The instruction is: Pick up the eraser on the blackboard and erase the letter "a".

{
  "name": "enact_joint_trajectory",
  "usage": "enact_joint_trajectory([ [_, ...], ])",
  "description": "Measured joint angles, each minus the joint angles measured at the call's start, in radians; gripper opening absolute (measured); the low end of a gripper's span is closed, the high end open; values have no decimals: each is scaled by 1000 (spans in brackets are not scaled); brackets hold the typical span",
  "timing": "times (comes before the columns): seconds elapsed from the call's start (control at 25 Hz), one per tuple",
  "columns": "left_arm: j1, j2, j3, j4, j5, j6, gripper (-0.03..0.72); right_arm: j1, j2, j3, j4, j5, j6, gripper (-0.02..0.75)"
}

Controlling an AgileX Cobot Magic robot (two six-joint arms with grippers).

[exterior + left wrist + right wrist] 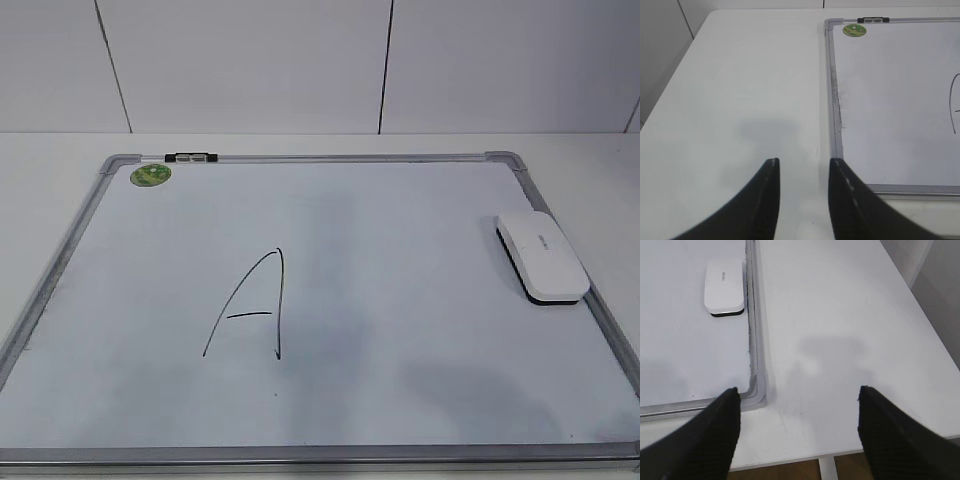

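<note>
The whiteboard (400,300) lies flat on the white table. The white eraser (542,255) with its black base rests on the board by the right frame, and it also shows in the right wrist view (724,286). A tall capital "A" (250,305) is drawn left of the middle, and one stroke of it shows in the left wrist view (952,105). No small lowercase "a" shows. My left gripper (802,167) is open and empty over the table left of the board's frame (832,100). My right gripper (797,395) is wide open and empty beside the board's near right corner (756,390).
A round green sticker (151,175) and a black clip (190,157) sit at the board's far left corner. The table's front edge (840,456) runs just under my right gripper. A tiled wall (300,60) stands behind the table.
</note>
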Motion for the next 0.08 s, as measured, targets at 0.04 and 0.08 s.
enact_joint_trajectory([
  [0.04,0,0,0,0,0,0,236,0,0,0,0,0,0,571],
  [0.08,0,0,0,0,0,0,236,0,0,0,0,0,0,571],
])
